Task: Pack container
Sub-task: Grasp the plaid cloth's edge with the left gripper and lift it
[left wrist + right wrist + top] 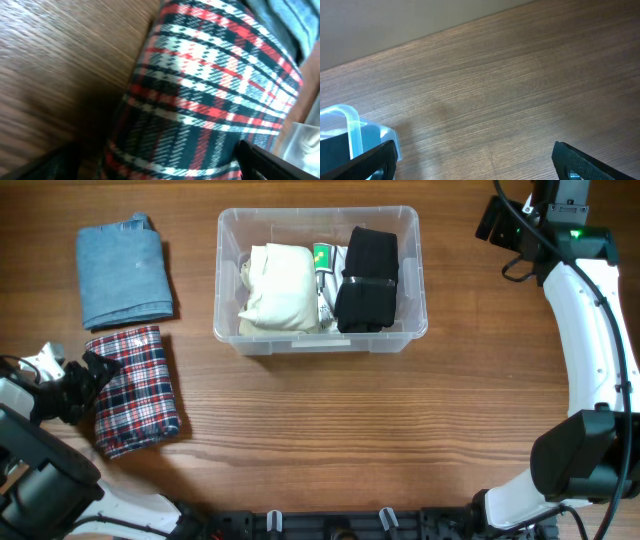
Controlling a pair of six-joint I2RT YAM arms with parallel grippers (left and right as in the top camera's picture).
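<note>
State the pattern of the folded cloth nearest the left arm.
Folded cloth: red, black, white plaid; left wrist view.

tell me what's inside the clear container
The container holds a folded cream garment and a folded black garment side by side. A white and green strip shows between them, mostly covered. Anything beneath the garments is hidden.

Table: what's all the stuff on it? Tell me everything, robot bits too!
table: one, brown wood, under everything
container: one, clear, far middle of table
cream cloth: one, folded, left inside container
black cloth: one, folded, right inside container
label: one, white with green, between those two cloths
blue cloth: one, folded, left of container
plaid cloth: one, red, black and white, in front of blue cloth
left tool: one, black, open, at plaid cloth
right tool: one, black, open, right of container
</note>
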